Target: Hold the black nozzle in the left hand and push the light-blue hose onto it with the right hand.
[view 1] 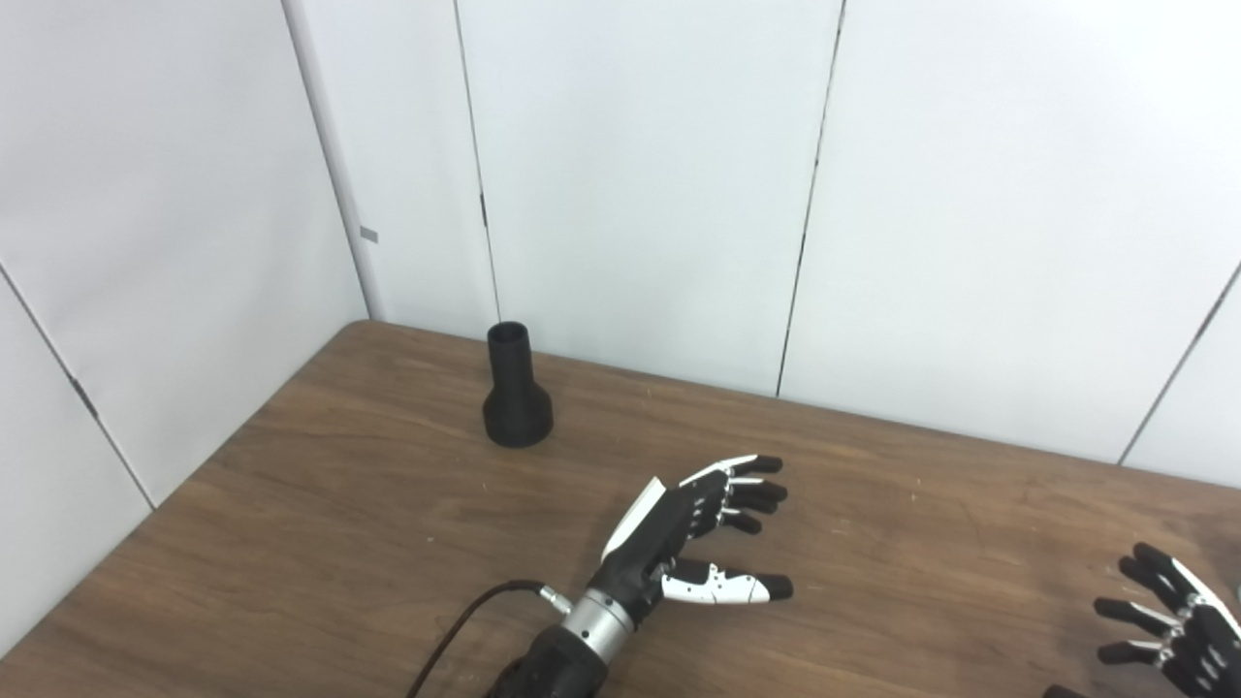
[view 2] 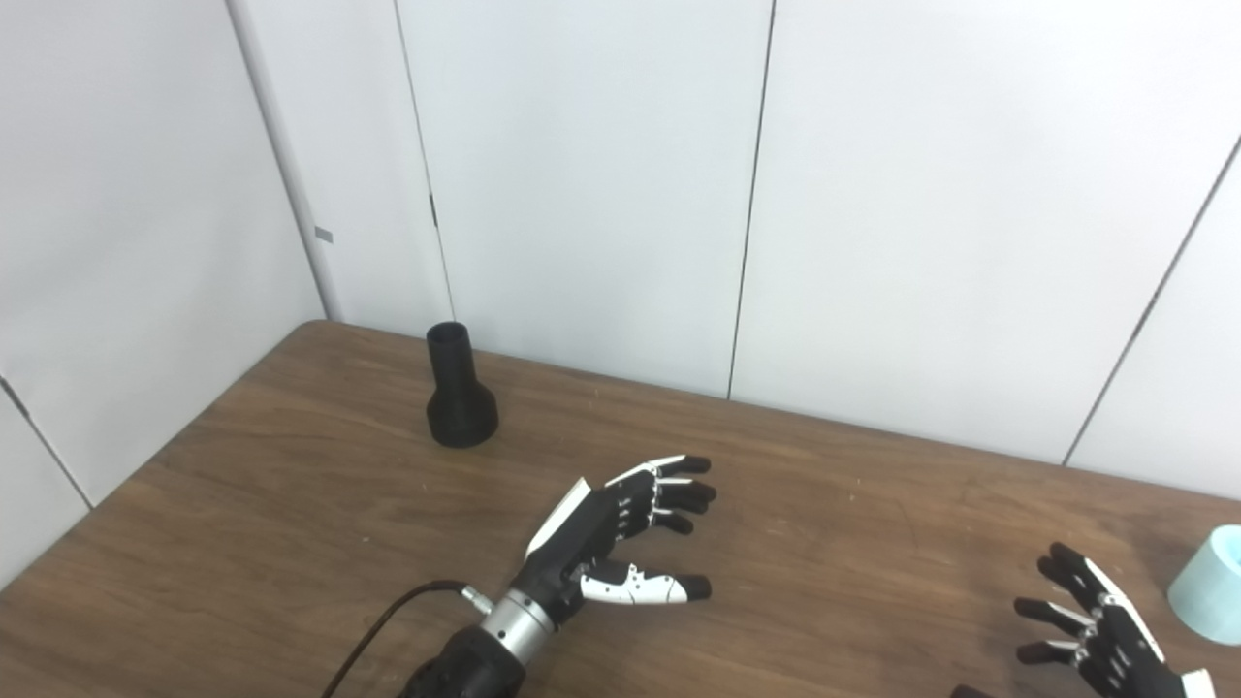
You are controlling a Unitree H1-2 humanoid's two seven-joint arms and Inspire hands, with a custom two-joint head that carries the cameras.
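Note:
The black nozzle (view 1: 516,388) stands upright on its wide base near the table's far left, narrow end up. My left hand (view 1: 693,528) hovers open over the table's middle, fingers spread and pointing right, well to the right of and nearer than the nozzle. At the right edge of the right eye view a piece of the light-blue hose (view 2: 1212,585) shows, cut off by the frame. My right hand (view 2: 1091,630) is open at the bottom right, just left of the hose and not touching it.
The brown wooden table (view 1: 339,543) is closed in by white wall panels (view 1: 640,174) behind and on the left. A black cable (view 1: 465,620) runs from my left wrist toward the bottom edge.

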